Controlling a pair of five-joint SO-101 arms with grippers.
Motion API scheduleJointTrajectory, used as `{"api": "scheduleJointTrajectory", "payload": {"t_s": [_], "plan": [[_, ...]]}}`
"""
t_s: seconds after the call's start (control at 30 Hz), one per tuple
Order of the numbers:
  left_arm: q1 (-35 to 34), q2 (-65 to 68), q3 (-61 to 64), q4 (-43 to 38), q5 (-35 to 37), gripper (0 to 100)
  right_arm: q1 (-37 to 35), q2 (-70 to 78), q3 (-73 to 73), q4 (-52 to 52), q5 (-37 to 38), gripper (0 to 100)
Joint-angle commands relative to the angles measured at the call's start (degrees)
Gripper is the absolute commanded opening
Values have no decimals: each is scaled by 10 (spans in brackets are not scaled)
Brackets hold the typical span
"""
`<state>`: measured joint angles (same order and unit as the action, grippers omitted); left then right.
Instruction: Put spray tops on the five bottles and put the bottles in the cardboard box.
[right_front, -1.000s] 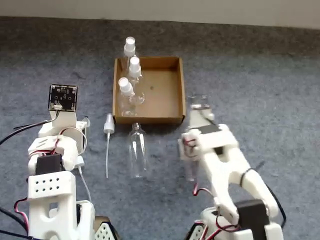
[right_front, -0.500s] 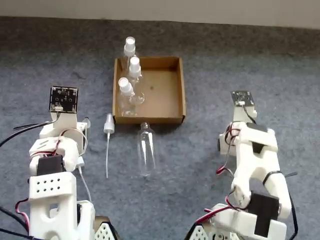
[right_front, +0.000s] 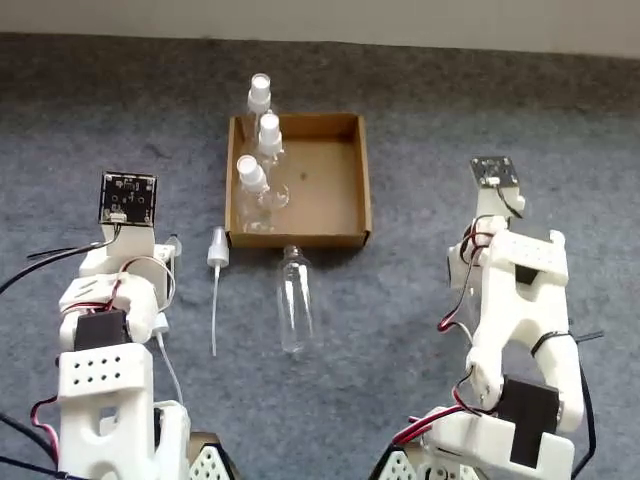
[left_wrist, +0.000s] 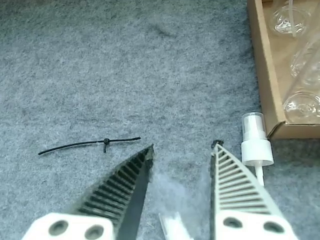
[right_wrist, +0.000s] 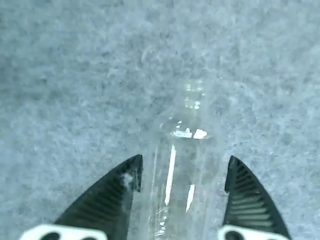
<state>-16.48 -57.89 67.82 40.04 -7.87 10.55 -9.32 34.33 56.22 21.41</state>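
Note:
The cardboard box (right_front: 352, 180) holds three clear bottles with white spray tops (right_front: 252, 175) along its left side. An uncapped clear bottle (right_front: 292, 300) lies on the carpet just in front of the box. Left of it lies a loose spray top (right_front: 217, 248) with its long tube, also the spray top (left_wrist: 256, 145) beside my left gripper (left_wrist: 182, 150), which is open over bare carpet. My right gripper (right_wrist: 182, 162) is part open over another uncapped bottle (right_wrist: 186, 142), neck pointing away. The right arm (right_front: 515, 290) stands right of the box and hides that bottle from above.
Grey carpet covers the table. A thin black tie (left_wrist: 90, 145) lies on it near the left gripper. The box corner (left_wrist: 267, 90) is close beside the loose spray top. The left arm (right_front: 110, 300) stands at the near left.
The right arm has swung to the right, away from the box's front. The bottle lying on the carpet shifted slightly right. The left arm has kept still.

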Motion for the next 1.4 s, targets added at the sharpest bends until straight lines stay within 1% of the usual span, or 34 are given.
{"api": "scheduleJointTrajectory", "payload": {"t_s": [0.0,0.2,0.33,0.5,0.67,0.73,0.87,0.9,1.17,1.37], "plan": [[9,1,-1,-11,5,182,4,-2,-35,-7,-4,214],[9,1,-1,-11,5,181,5,6,-31,-36,-4,211],[9,1,-1,-11,5,181,3,51,-47,-36,-2,211],[9,1,0,-11,5,181,5,108,-106,-31,-4,211],[9,1,0,-11,5,181,2,132,-136,-5,0,206],[9,1,0,-11,5,181,2,132,-141,-5,0,166],[9,1,0,-11,5,180,2,132,-145,-7,0,22],[9,1,0,-11,5,180,2,132,-145,-7,0,0],[9,-1,0,-11,5,178,3,121,-145,-5,0,5],[10,-4,9,-11,4,178,2,45,-142,-5,0,5]]}}
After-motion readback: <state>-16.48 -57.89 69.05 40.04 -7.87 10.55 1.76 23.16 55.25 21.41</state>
